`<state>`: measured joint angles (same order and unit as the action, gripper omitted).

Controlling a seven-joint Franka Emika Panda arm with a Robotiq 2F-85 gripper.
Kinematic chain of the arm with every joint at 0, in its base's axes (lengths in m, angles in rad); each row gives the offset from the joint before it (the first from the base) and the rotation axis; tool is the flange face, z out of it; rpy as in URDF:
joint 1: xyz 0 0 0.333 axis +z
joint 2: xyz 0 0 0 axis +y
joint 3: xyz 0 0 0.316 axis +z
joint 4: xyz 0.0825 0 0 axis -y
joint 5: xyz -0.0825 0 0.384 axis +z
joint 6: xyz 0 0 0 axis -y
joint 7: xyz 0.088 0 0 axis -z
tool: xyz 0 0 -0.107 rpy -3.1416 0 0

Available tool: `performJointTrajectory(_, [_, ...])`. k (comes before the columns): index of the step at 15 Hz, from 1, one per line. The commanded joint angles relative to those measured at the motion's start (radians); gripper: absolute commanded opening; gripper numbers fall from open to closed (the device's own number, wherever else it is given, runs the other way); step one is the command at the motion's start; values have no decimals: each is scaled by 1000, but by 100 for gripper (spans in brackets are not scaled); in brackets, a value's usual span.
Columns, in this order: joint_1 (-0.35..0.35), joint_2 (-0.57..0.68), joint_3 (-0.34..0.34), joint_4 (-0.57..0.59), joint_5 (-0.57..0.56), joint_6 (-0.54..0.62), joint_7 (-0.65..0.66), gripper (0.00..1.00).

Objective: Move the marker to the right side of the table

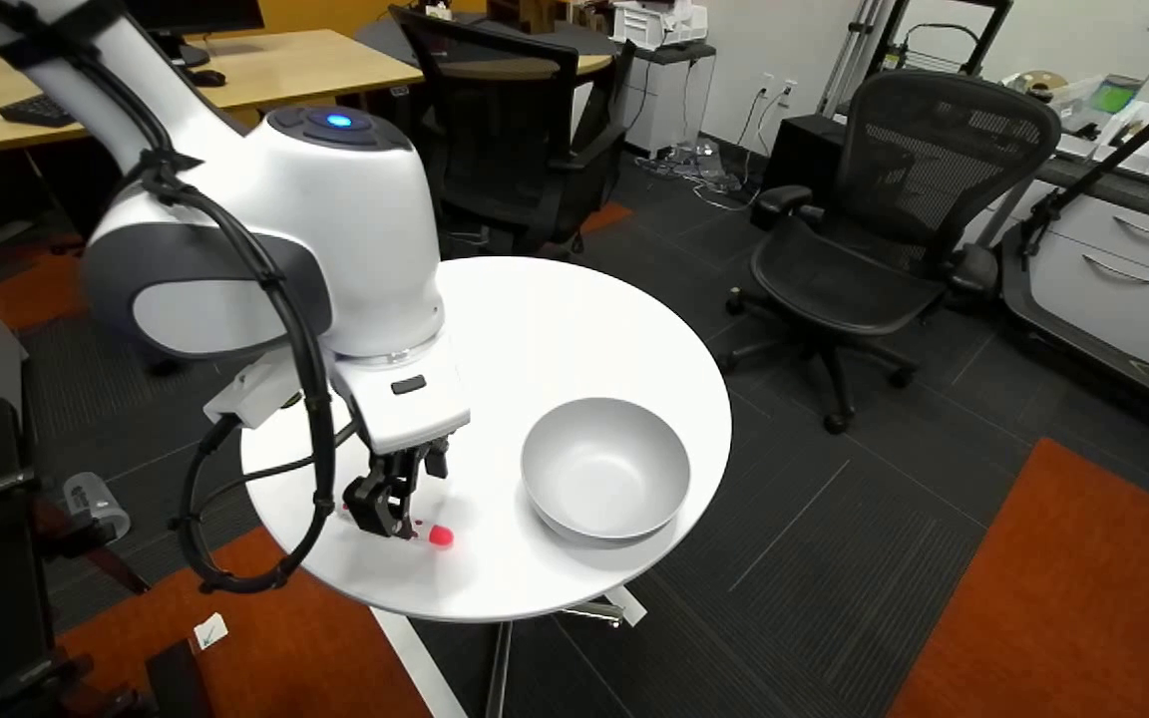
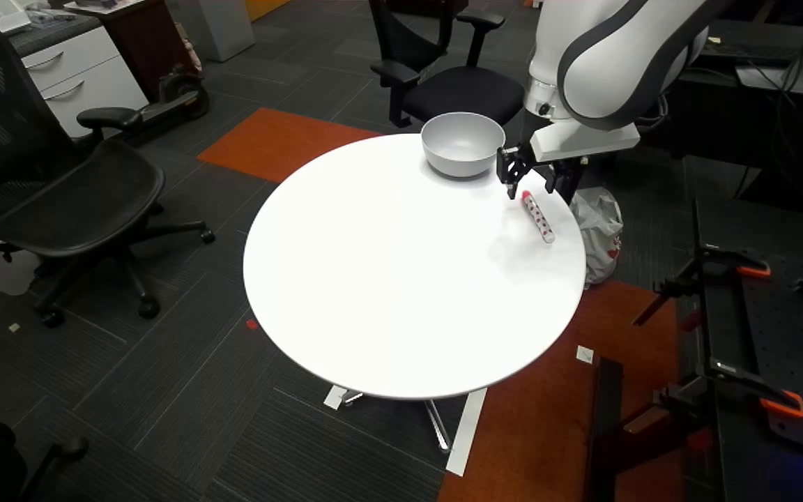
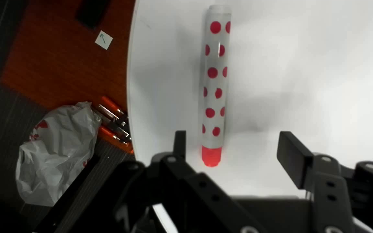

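The marker is a whitish stick with red dots and a red cap. It lies near the edge of the round white table (image 1: 555, 319). In an exterior view the marker (image 1: 440, 536) is partly hidden by the gripper (image 1: 420, 504). It shows whole in an exterior view (image 2: 538, 217) and in the wrist view (image 3: 214, 87). My gripper is open, above the table at the marker's red-cap end (image 2: 531, 191). In the wrist view the red cap sits between the two fingertips (image 3: 232, 145), closer to the left finger. Nothing is held.
A grey bowl (image 1: 605, 469) stands on the table near the gripper, and also shows in an exterior view (image 2: 463, 143). The table edge runs close beside the marker. A plastic bag (image 3: 60, 152) is beyond that edge. Black chairs (image 1: 864, 199) stand around the table.
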<state>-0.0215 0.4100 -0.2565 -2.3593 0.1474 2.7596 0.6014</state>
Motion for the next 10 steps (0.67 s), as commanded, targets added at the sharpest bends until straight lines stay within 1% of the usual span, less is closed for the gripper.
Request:
performJointTrajectory(1, [41,-134,-34,-68,-32,-35,28,100])
performJointTrajectory(5, [55,-233,-41,-95,-103,-86,49,100])
performJointTrajectory(6, [46,-250,-29,-96,-111,-103,44,100])
performJointTrajectory(7, [14,-174,-5,-54,-86,-61,17,100])
performJointTrajectory(10, [9,-184,0,-56,-90,-66,17,100])
